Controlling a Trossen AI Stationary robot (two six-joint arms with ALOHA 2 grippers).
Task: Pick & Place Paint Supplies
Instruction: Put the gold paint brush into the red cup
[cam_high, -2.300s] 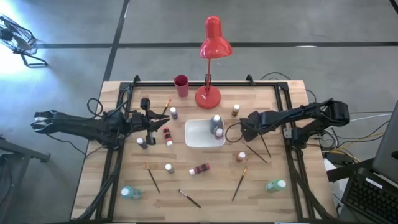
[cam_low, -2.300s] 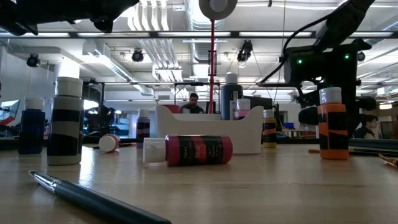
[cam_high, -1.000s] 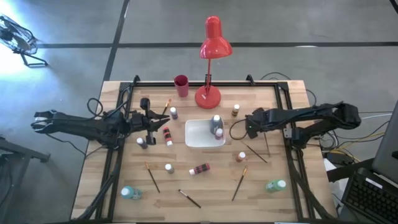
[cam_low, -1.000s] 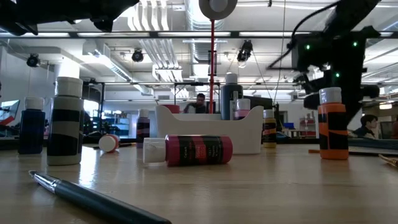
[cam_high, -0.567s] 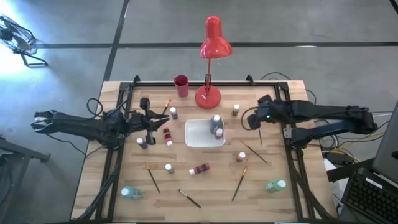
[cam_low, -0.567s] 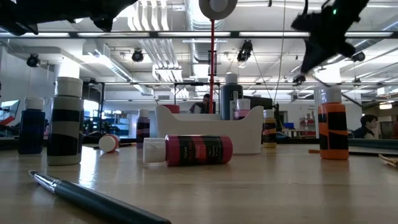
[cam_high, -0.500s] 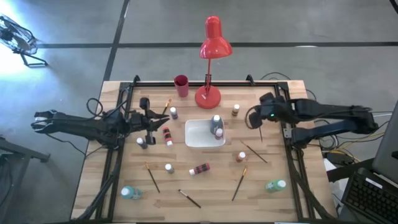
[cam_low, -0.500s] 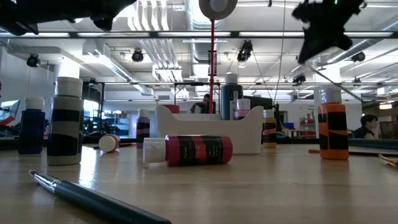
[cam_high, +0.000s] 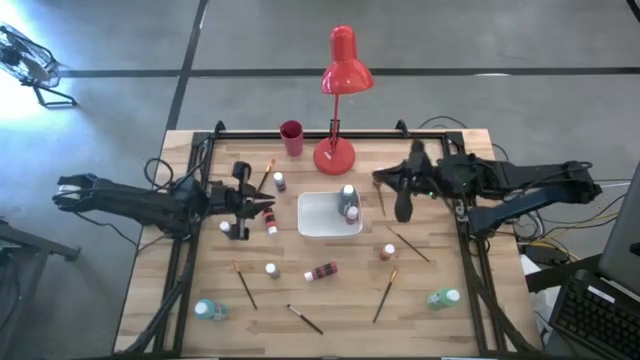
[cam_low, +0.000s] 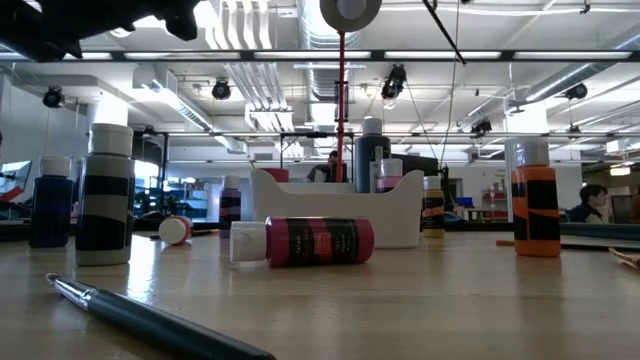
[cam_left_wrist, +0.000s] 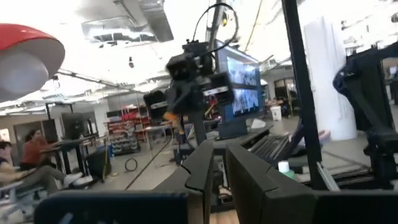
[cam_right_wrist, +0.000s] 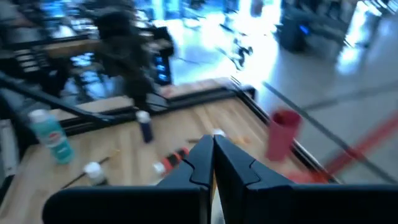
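My right gripper hangs high above the table, right of the white tray, shut on a thin wooden-handled brush. The low view shows that brush as a slanting line far above the tabletop. My left gripper hovers left of the tray, its fingers nearly together with nothing between them. Below its tip a red bottle lies on its side. Other small bottles stand or lie about the table. Another brush lies flat on the wood on the right side. My right gripper pinches the brush between its two fingers; the spot shows only as a pale sliver low between them. The fingers reach nearly level toward the table's left. The rest of the brush sticks out past the fingertips, slanted and clear of the table.
Two bottles stand in the tray's right end. A red cup and a red desk lamp stand at the far edge. More brushes and teal bottles lie toward the near edge. A dark pen lies close to the low camera.
My right gripper has risen a long way, swung toward the far edge and the table's left, and tipped from pointing down to nearly level. The brush has come up with it, clear of the table. My left gripper has tipped its fingers up a little.
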